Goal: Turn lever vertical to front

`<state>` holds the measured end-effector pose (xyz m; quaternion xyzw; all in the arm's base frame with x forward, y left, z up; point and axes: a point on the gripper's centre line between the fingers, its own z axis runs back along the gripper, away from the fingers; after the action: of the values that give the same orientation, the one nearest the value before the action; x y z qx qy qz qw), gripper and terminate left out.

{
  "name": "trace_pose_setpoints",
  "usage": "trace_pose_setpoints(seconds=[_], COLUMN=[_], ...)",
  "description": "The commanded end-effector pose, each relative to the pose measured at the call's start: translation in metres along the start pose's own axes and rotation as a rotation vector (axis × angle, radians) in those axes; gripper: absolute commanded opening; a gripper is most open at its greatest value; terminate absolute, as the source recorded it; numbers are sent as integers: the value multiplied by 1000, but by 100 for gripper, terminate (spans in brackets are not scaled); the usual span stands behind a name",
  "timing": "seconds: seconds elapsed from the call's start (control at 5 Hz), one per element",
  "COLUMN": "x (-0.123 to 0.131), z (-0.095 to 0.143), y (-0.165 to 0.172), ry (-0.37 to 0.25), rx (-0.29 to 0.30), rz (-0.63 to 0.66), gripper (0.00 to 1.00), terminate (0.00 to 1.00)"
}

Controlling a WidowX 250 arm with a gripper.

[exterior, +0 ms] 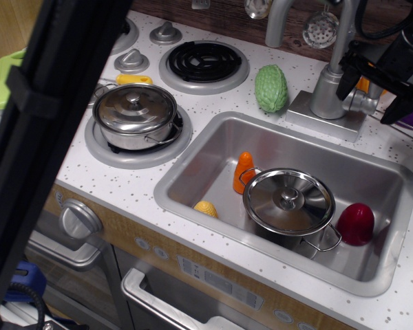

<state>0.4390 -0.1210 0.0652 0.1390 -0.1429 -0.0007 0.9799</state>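
Note:
The lever (363,104) is a small silver-grey stub sticking out to the right from the faucet body (327,93), on the faucet's base plate behind the sink (193,175). My black gripper (374,97) hangs over it at the top right. Its jaws are apart: one finger (347,77) is just left of and above the lever, the other finger (401,104) is to its right. The lever lies between the fingers near the left one; I cannot tell whether they touch.
The sink holds a lidded steel pot (289,203), an orange carrot (244,172), a yellow item (206,208) and a dark red item (355,223). A green vegetable (271,88) lies left of the faucet. Another lidded pot (134,113) sits on a burner. A dark post (48,124) blocks the left foreground.

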Motion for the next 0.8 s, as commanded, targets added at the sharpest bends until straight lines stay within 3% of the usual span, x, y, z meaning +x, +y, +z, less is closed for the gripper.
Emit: trace_pose_setpoints(seconds=[0.0,0.4,0.6], x=[34,50,52], z=[50,42,36], y=[5,7,7], ry=[-153,-195,-187], rx=[-19,-36,-63], rz=[22,4,11], gripper=[100,100,100], terminate=[0,0,0])
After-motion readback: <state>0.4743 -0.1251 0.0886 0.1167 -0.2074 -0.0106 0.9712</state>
